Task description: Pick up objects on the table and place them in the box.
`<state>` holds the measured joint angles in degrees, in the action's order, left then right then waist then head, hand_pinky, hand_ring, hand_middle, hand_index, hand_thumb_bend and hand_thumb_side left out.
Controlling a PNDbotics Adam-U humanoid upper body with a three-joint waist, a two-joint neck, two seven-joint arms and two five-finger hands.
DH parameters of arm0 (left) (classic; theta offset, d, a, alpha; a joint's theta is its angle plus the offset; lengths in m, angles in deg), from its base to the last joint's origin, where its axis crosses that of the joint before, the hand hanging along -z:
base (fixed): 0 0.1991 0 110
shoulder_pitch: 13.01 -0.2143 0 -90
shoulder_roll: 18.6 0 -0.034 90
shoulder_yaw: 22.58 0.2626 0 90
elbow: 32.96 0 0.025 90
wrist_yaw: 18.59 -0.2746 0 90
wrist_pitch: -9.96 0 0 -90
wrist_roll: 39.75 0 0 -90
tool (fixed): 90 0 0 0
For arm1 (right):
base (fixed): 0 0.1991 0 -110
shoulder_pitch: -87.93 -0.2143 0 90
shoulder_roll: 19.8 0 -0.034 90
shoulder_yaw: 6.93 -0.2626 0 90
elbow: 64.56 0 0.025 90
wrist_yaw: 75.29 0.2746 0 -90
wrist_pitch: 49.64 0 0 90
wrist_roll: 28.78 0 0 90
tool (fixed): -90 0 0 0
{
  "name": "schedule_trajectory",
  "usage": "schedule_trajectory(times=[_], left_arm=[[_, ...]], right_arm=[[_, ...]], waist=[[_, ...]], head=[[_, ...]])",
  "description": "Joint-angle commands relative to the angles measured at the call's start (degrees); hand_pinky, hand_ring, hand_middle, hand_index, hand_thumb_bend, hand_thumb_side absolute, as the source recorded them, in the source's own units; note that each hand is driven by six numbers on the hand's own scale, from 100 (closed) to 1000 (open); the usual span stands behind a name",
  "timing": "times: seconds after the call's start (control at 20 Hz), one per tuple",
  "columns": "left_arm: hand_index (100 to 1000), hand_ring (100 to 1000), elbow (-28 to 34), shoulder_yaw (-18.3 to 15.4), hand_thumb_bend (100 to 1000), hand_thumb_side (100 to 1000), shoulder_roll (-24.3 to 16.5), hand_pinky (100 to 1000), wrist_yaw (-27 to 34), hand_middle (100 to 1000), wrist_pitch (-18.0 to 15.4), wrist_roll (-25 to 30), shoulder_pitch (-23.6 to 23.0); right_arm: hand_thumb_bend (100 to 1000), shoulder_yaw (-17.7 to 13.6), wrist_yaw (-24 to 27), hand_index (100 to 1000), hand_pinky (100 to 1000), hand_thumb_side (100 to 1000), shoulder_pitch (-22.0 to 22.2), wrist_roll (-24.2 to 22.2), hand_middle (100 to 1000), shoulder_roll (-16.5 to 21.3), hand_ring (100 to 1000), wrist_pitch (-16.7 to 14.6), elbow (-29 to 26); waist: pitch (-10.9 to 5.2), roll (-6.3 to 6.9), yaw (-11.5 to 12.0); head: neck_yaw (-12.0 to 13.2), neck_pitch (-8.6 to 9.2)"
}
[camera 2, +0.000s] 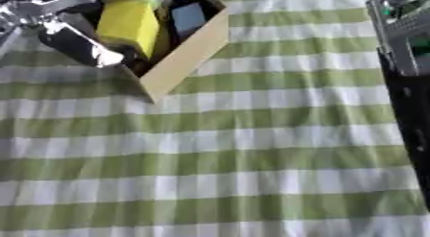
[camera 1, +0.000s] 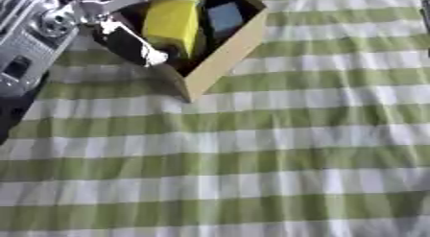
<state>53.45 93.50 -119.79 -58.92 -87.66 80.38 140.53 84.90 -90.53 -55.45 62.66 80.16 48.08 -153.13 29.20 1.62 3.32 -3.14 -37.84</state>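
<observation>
An open cardboard box (camera 1: 220,63) stands at the table's far left, turned with one corner toward me. Inside it stand a yellow carton-like object (camera 1: 172,25) and a smaller blue object (camera 1: 224,17). My left hand (camera 1: 92,15) hovers over the box's left side, with its silver forearm (camera 1: 21,53) along the left edge. Its fingers (camera 1: 138,44) are spread and fairly straight; one reaches down into the box beside the yellow object and another points across its top. They do not curl round anything. Only my right forearm (camera 2: 403,44) shows, at the right edge; its hand is cut off.
A green-and-white striped cloth (camera 1: 252,159) covers the table, with no loose objects on it in these views.
</observation>
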Motion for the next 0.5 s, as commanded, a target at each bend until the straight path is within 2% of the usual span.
schedule_trajectory(times=[0.05,0.2,0.35,0.5], left_arm=[[975,973,0.38,-1.47,555,365,-0.41,922,-0.58,887,-0.27,-0.92,0.71],[980,976,0.6,-2.28,591,408,-0.1,921,-1.09,892,0.21,-1.56,0.97],[969,964,0.36,-2.8,542,380,0.18,906,-1.18,878,0.7,-2.02,1.03],[970,965,0.33,-3.09,556,375,0.31,907,-1.29,881,1.15,-2.34,1.13]], right_arm=[[100,-0.08,0.02,791,948,494,-0.65,-0.01,735,0.95,882,0.1,-0.46],[100,-0.04,0.01,790,948,496,-0.57,-0.04,735,0.77,882,0.09,-0.4],[100,-0.02,0.02,790,948,498,-0.5,-0.04,734,0.74,882,0.11,-0.33],[100,0.02,0.0,790,948,499,-0.46,-0.05,733,0.74,882,0.14,-0.25]], waist=[[-14.04,-0.8,0.13],[-14.15,-0.8,0.18],[-14.2,-0.78,0.17],[-14.19,-0.75,0.15]], head=[[0.11,-0.28],[0.08,-0.3],[0.09,-0.31],[0.07,-0.37]])
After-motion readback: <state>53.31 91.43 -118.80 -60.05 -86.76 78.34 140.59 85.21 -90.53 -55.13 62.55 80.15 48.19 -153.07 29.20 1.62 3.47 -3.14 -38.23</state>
